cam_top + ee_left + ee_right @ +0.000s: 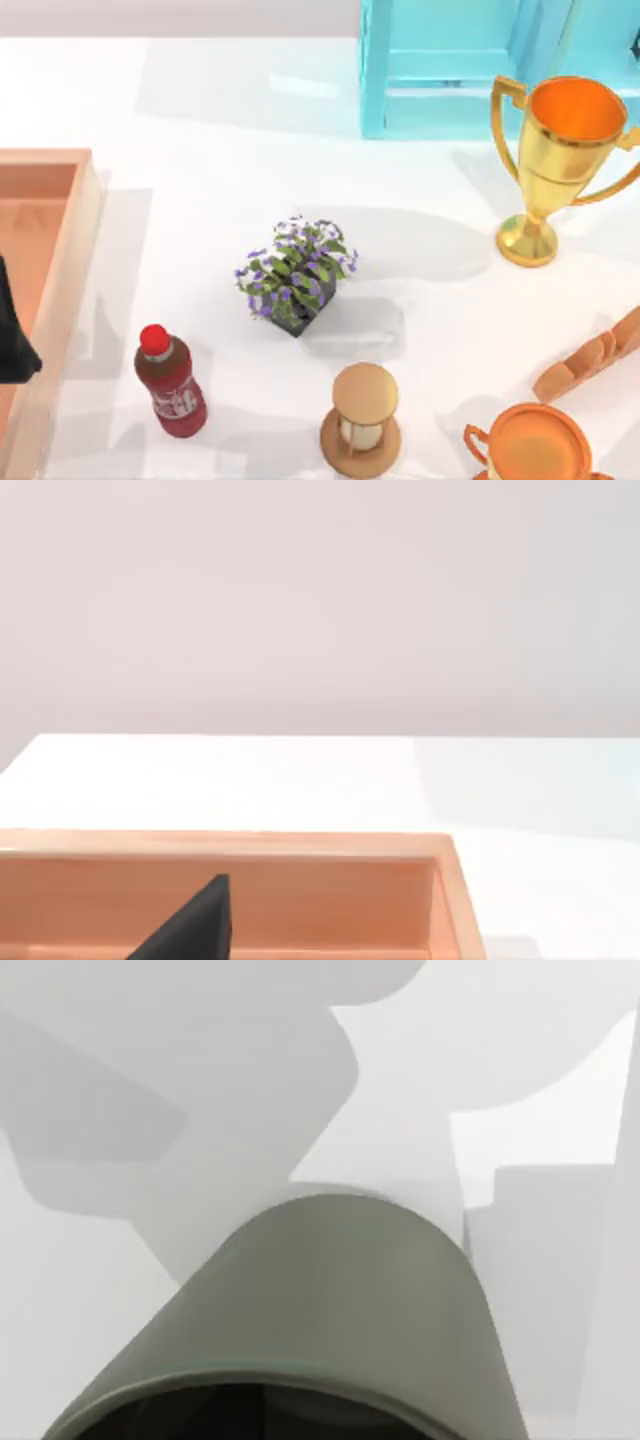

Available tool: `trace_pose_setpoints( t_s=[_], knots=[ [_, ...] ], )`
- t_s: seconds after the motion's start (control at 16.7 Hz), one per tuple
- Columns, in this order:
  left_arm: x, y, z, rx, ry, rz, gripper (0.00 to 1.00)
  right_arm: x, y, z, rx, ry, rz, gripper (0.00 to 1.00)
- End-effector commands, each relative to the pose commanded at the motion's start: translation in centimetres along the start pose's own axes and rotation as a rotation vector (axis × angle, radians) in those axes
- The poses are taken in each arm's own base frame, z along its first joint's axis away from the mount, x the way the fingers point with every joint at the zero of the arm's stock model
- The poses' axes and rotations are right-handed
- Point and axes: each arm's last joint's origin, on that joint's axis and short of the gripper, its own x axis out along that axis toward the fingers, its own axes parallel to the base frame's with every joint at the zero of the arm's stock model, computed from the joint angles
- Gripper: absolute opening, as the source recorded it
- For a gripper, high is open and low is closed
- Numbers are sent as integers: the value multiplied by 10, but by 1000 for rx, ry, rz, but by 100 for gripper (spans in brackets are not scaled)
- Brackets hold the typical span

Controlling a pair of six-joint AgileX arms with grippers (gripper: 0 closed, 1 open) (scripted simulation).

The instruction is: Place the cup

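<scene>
A grey-green cup [330, 1300] is sitting very close to the right wrist camera. Its dark open mouth is facing the lens, and its long axis is running away from the camera toward the white surface behind it, so the closed end is pointing away. In that picture the body is leaning slightly off square. Whether the right end effector is gripping the cup cannot be told.

The left end effector [12, 345] is hanging at the left edge of the counter [200, 130], over the wooden tray [85, 215]. In the left wrist view a dark wedge of it is standing in front of the tray's inner wall. Whether it is wide or narrow cannot be told.

Across the counter in the top view, a potted plant [295, 272] with purple flowers is standing near the middle. A red-capped bottle [170, 382] is standing upright toward the lower left, near the tray. An hourglass [362, 420] is standing below the plant, apart from it. On the right side, a gold trophy [560, 165] is standing upright with its mouth opening upward, in front of a pale blue cabinet [450, 70]. A loaf of bread [590, 362] is lying slantwise near the right edge. An orange pot [535, 445] is standing just below it.
</scene>
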Motion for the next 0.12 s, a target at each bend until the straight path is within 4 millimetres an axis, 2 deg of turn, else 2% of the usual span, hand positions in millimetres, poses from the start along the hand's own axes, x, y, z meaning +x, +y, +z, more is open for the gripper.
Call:
trace_pose_setpoints(
  t_s=[0.12],
  knots=[
    [0, 0, 0, 0, 0, 0, 100, 0, 0, 0, 0, 0, 0, 100]
  ],
)
